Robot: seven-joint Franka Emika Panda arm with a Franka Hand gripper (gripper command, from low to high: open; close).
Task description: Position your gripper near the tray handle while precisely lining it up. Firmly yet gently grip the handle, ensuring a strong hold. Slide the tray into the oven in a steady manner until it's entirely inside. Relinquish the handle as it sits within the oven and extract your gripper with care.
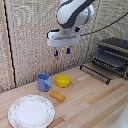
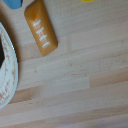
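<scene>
The oven (image 1: 116, 50) stands at the exterior view's right, black and silver, its front open. The tray (image 1: 102, 65), a dark wire rack, sticks out of the opening over the wooden table. The tray handle (image 1: 95, 73), a thin dark bar, runs along the rack's front edge. My gripper (image 1: 61, 51) hangs high above the table, left of the oven and well apart from the handle. Its blue-tipped fingers (image 1: 67, 50) stand apart with nothing between them. The wrist view shows no gripper, tray or oven, only the tabletop below.
A blue cup (image 1: 44, 81), a yellow bowl (image 1: 63, 80), an orange block (image 1: 58, 96) and a round patterned plate (image 1: 31, 111) lie on the table under and left of the gripper. The wrist view shows the orange block (image 2: 41, 30) and the plate's rim (image 2: 10, 65).
</scene>
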